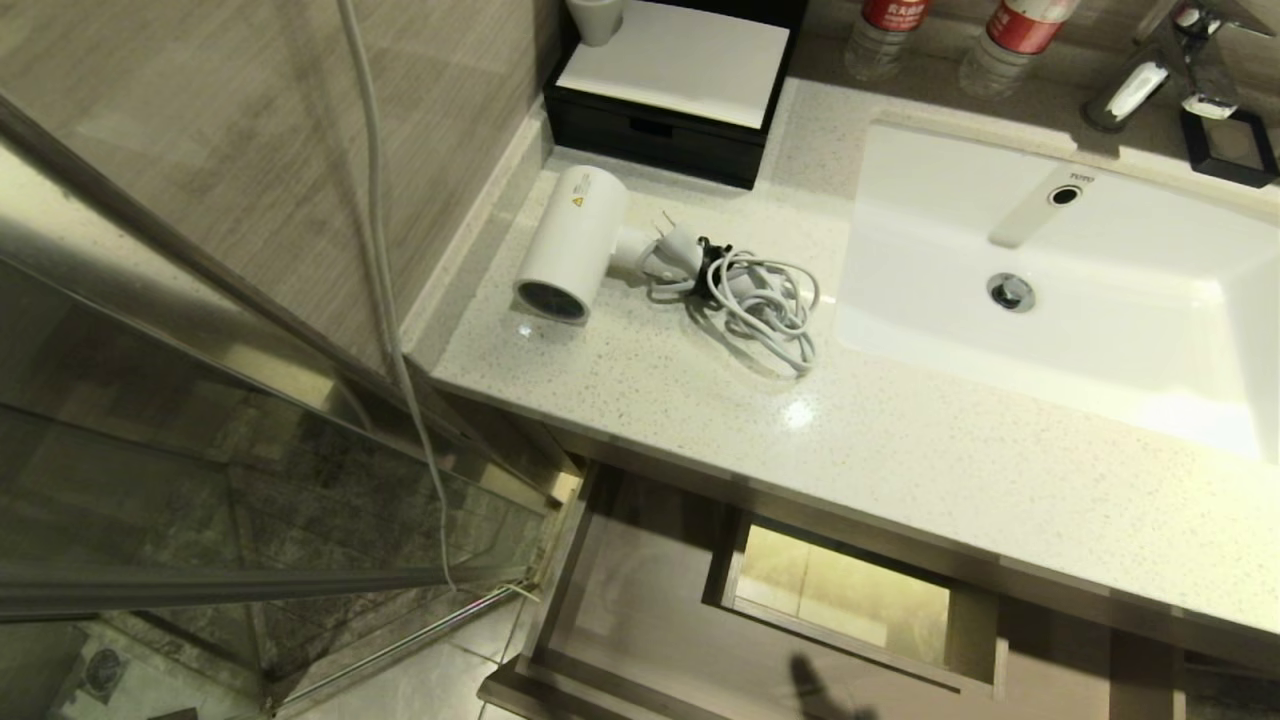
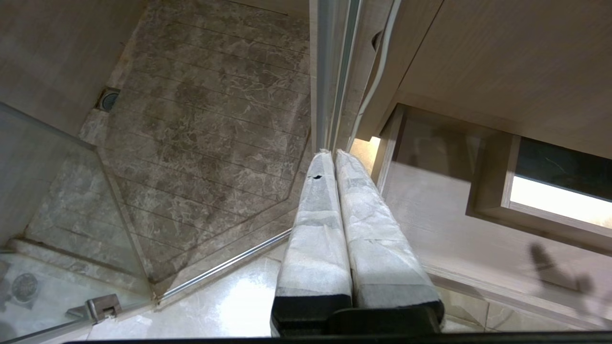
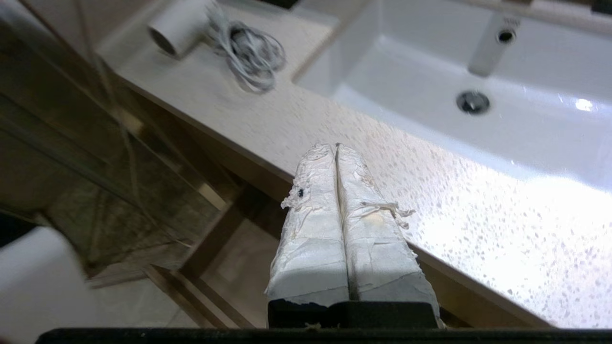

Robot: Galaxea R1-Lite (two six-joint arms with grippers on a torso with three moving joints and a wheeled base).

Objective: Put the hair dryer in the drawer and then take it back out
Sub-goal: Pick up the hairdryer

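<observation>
The hair dryer [image 1: 572, 245] lies on the counter [image 1: 900, 450] above the open drawer [image 1: 640, 620]; it looks light, rigid, smooth, with loose cord, so grasp the barrel. Right gripper [image 3: 337, 145] clenched, empty; left gripper [image 2: 333, 152] also clenched

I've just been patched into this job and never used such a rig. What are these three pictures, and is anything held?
One picture looks down from the robot's head; the other two come from cameras behind each arm's fingers. On the counter lies the hair dryer with its bundled cord, left of the sink. Below, the drawer stands open with no dryer in it. The left gripper hangs over the floor beside the drawer, shut and empty. The right gripper is at the counter's front edge, also shut, holding nothing.
</observation>
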